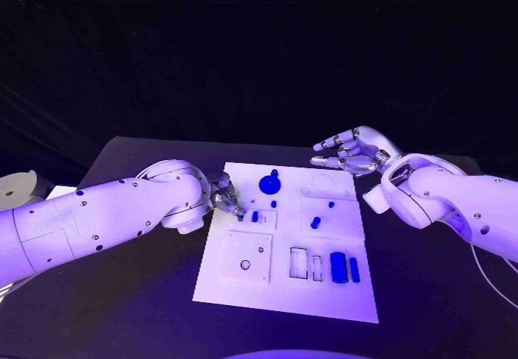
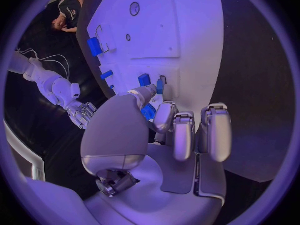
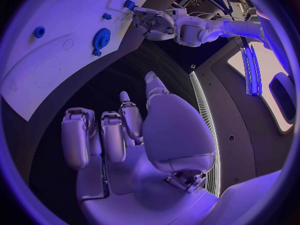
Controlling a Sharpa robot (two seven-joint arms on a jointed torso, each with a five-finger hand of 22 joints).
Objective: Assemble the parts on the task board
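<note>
At the board's left edge, the left hand hangs low, fingertips down beside a small blue peg standing in a raised square block. In the left wrist view the thumb and nearest finger close toward that peg, other fingers curled loosely; whether the peg is actually pinched cannot be told, since the tips hide the contact. Just beyond the hand sits the blue gear, with a tiny blue piece between gear and peg. Farther across from the hand, another peg lies on the board, and toward the robot two long blue bars lie on the board beside two narrow open slots.

The right hand hovers off the board's far right corner, fingers spread and half curled, holding nothing; in its wrist view its palm faces dark table, well apart from the gear.

Step in hand, as a guess: seating or gripping the peg at the left hand. To do it well: keep the peg upright, pinch it low and square, press straight down, no sideways drag against the block. Keep the wrist clear of the gear. Right hand should stay out until called for.
</note>
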